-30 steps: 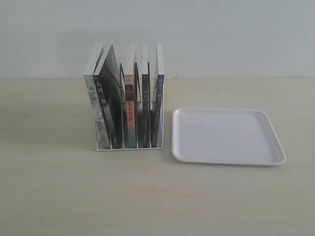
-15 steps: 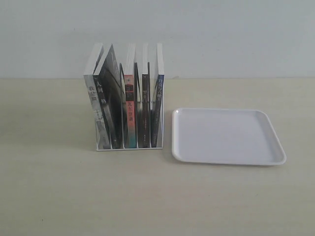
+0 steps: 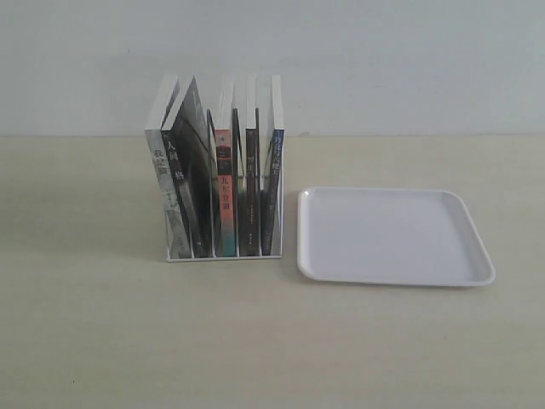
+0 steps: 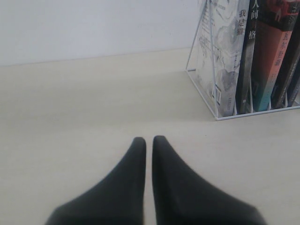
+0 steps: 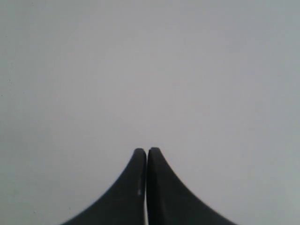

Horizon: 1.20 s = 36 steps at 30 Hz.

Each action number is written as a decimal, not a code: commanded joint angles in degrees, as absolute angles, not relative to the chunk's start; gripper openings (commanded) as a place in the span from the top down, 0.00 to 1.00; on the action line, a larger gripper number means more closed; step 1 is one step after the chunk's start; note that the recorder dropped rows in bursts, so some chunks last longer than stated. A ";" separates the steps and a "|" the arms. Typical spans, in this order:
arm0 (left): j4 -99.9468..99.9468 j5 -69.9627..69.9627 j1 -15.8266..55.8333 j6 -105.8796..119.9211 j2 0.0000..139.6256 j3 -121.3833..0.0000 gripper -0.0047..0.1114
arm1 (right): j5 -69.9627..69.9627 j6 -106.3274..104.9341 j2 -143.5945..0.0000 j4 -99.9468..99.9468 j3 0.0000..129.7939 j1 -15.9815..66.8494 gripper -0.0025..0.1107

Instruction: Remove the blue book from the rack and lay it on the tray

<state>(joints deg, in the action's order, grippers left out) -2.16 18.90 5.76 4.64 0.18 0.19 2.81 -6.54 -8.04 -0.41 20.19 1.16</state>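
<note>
- Standing left of centre in the exterior view, the rack (image 3: 220,256) rests on the pale bench (image 3: 85,341), with its white wire dividers upright between five books.
- At the rack's left end is a pale grey-spined book (image 3: 158,183), with a black-spined book (image 3: 177,192) just beside it.
- In the middle slot is a book with a pink-to-teal spine (image 3: 225,200), and to its right a dark-spined book (image 3: 251,200).
- The blue book (image 3: 278,158) fills the rightmost slot. It stands upright with its spine toward the camera, on the side nearest the tray but apart from it.
- The tray (image 3: 396,280) lies flat on the bench right of centre, just beside the rack with a narrow strip of bench between them.
- In the left wrist view, the left end effector (image 4: 149,139) is clenched, with only a thin slit between its dark fingers (image 4: 136,164) and nothing in them. The bench lies beneath it, and the rack's grey-book end (image 4: 202,91) is ahead and off to one side.
- In the right wrist view, the right end effector (image 5: 146,150) is clenched tight and grips nothing. Only a plain pale surface shows beyond it, and what that surface is cannot be told.
</note>
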 commanded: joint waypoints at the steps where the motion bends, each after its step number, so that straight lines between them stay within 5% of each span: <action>1: -2.05 18.02 5.78 4.24 0.00 0.00 0.92 | -14.69 -7.64 -21.78 -0.52 32.77 1.20 0.98; 10: -2.05 18.02 5.78 4.24 0.00 0.00 0.92 | -13.24 -6.90 -39.36 0.52 39.68 1.20 0.98; 25: -2.05 18.02 5.78 4.24 0.00 0.00 0.92 | -8.47 -4.43 -43.46 4.61 39.68 1.20 0.98; 36: -2.05 18.02 5.78 4.24 0.00 0.00 0.92 | -8.73 -5.26 -59.10 17.29 40.21 3.80 0.98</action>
<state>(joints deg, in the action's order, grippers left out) -2.16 18.90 5.76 4.64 0.18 0.19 -8.75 -4.41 -56.03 15.81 39.30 1.84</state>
